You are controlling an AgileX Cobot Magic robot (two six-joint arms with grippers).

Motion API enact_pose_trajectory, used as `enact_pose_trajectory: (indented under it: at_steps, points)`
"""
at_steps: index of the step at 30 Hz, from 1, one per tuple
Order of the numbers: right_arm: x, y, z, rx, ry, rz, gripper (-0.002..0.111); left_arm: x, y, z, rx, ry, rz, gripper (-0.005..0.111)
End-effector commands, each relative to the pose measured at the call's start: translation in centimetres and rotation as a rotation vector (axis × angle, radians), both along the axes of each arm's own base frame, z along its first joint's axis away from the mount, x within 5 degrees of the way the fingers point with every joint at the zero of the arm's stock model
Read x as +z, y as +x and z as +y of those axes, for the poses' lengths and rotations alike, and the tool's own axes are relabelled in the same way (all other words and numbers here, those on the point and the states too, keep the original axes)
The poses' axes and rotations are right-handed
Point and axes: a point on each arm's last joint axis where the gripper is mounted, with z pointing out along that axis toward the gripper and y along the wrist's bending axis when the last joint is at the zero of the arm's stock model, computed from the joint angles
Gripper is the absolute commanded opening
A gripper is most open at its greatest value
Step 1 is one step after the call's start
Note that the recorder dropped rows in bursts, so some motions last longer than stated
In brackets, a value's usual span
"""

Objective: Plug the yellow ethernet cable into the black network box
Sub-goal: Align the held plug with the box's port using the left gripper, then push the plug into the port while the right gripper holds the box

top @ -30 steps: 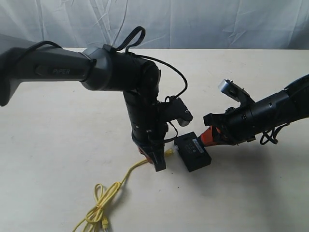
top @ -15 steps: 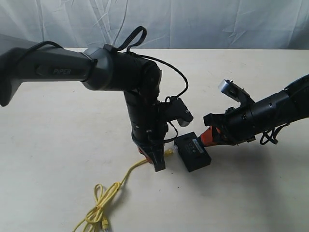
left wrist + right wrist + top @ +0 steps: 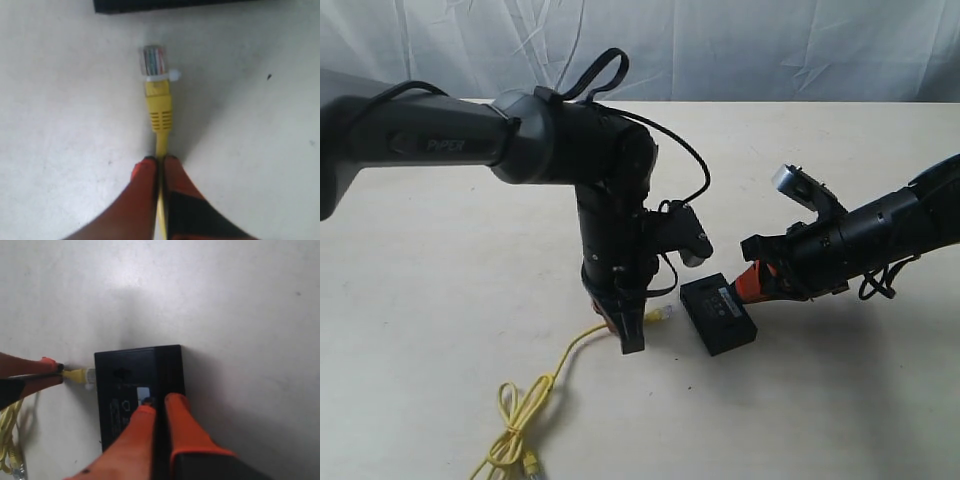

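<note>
The black network box lies flat on the table, its white label facing up. My left gripper is shut on the yellow ethernet cable just behind its boot. The clear plug points at the box's side edge, a short gap away from it. The rest of the cable trails to loose loops near the front edge. My right gripper has its orange fingers together, tips over the box's top face near its edge.
The pale table carries nothing else. A white cloth backdrop hangs behind the far edge. The left arm's black body stands tall over the middle, with a wrist camera close above the box.
My left gripper has drawn back to the left with the cable, so the plug sits slightly farther from the box. The cable's loops shifted left. The right arm and box stayed put.
</note>
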Motion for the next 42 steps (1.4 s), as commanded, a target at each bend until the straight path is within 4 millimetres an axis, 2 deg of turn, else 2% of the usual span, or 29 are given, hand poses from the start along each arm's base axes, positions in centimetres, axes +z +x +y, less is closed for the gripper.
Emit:
enact_pose_trajectory:
  at_steps: [1, 4, 11, 15, 26, 42]
  points:
    - [-0.2, -0.2, 0.0, 0.029, -0.026, -0.007, 0.006, 1.9, -0.3, -1.0, -0.07, 0.043, -0.041, 0.0]
    - [-0.2, -0.2, 0.0, 0.029, -0.026, -0.007, 0.006, 2.9, -0.3, -2.0, -0.087, 0.024, -0.064, 0.0]
    - [-0.2, -0.2, 0.0, 0.029, -0.026, -0.007, 0.006, 1.5, -0.2, -2.1, -0.094, 0.096, -0.003, 0.0]
    - [-0.2, -0.2, 0.0, 0.029, -0.026, -0.007, 0.006, 1.4, -0.3, -1.9, -0.095, 0.118, 0.019, 0.0]
    - [-0.2, -0.3, 0.0, 0.03, -0.024, -0.006, 0.006, 1.1, 0.1, -2.7, -0.079, 0.043, -0.023, 0.0]
    - [-0.2, -0.2, 0.0, 0.028, -0.026, -0.005, 0.006, 1.1, 0.1, -2.8, -0.072, 0.026, -0.029, 0.0]
